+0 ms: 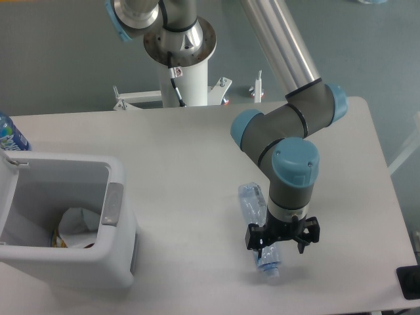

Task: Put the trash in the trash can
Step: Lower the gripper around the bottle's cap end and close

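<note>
One table carries the trash can at its left edge with the carton inside, while the gripper hovers above the clear bottle near the front edge, jaws apart.

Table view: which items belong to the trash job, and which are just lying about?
Job:
- crushed clear bottle, on the table under the gripper
- white carton, already in the bin
- trash can

Bystander:
- blue-label bottle, at the left edge behind the bin
</note>
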Controlling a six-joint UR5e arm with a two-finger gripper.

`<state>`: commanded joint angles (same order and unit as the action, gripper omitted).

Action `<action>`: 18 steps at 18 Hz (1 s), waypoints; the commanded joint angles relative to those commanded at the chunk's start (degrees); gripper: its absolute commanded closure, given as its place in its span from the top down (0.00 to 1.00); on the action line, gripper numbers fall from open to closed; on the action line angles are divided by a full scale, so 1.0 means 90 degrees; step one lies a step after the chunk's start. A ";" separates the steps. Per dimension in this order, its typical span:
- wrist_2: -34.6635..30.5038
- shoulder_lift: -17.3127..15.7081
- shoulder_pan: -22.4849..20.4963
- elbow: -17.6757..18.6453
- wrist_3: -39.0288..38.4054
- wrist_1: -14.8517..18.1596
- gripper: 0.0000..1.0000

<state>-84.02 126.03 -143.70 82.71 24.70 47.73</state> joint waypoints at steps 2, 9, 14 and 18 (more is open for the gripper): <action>0.0020 0.0156 0.0019 -0.0078 -0.0019 -0.0020 1.00; -0.0010 0.0371 0.0107 -0.0108 0.0000 -0.0136 1.00; -0.0029 0.0440 0.0117 -0.0068 -0.0010 -0.0303 1.00; -0.0058 0.0489 0.0137 -0.0020 -0.0010 -0.0371 1.00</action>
<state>-84.55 130.43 -142.47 82.53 24.61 44.39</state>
